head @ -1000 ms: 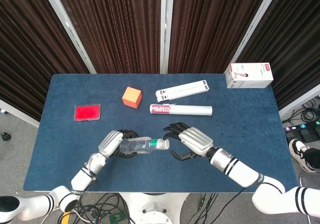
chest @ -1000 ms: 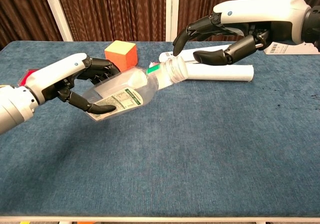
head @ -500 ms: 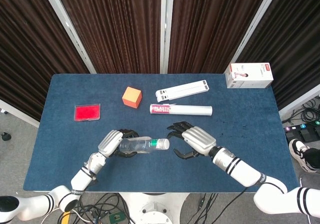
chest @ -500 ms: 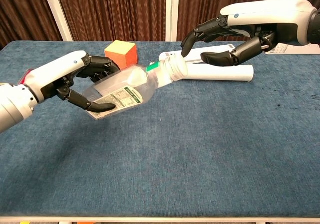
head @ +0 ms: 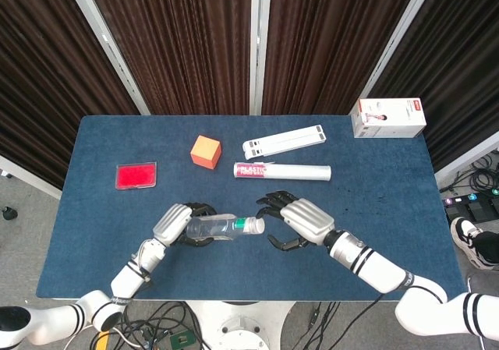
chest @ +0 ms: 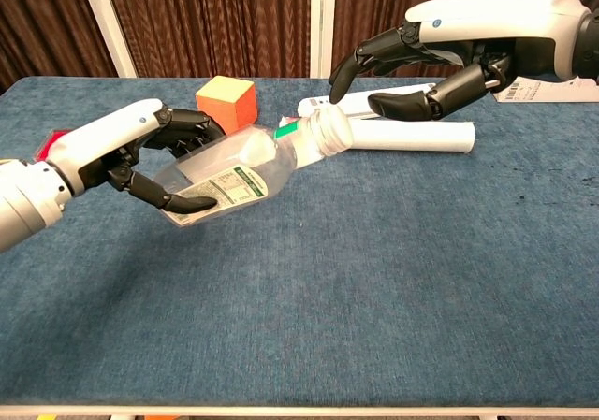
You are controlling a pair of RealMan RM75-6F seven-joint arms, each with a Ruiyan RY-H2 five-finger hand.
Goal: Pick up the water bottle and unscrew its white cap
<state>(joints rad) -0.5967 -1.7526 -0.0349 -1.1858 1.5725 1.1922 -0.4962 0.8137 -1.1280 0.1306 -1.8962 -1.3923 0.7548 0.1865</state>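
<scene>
My left hand [head: 176,224] [chest: 140,153] grips a clear water bottle [head: 214,228] [chest: 229,172] by its body and holds it tilted above the blue table, neck pointing right. The bottle's white cap [head: 256,225] [chest: 332,130] faces my right hand [head: 298,222] [chest: 421,65]. That hand hovers just right of the cap, fingers spread and curved around it, holding nothing. Whether a fingertip touches the cap is unclear.
Behind the hands lie a white roll labelled PLASTIC [head: 282,171] [chest: 412,135], a flat white bar [head: 284,140], an orange cube [head: 205,151] [chest: 226,100] and a red card [head: 136,175]. A white box [head: 388,117] stands at the far right corner.
My right hand drew back from the cap half a second ago, then moved in toward it again. The left hand and the bottle stayed almost still.
</scene>
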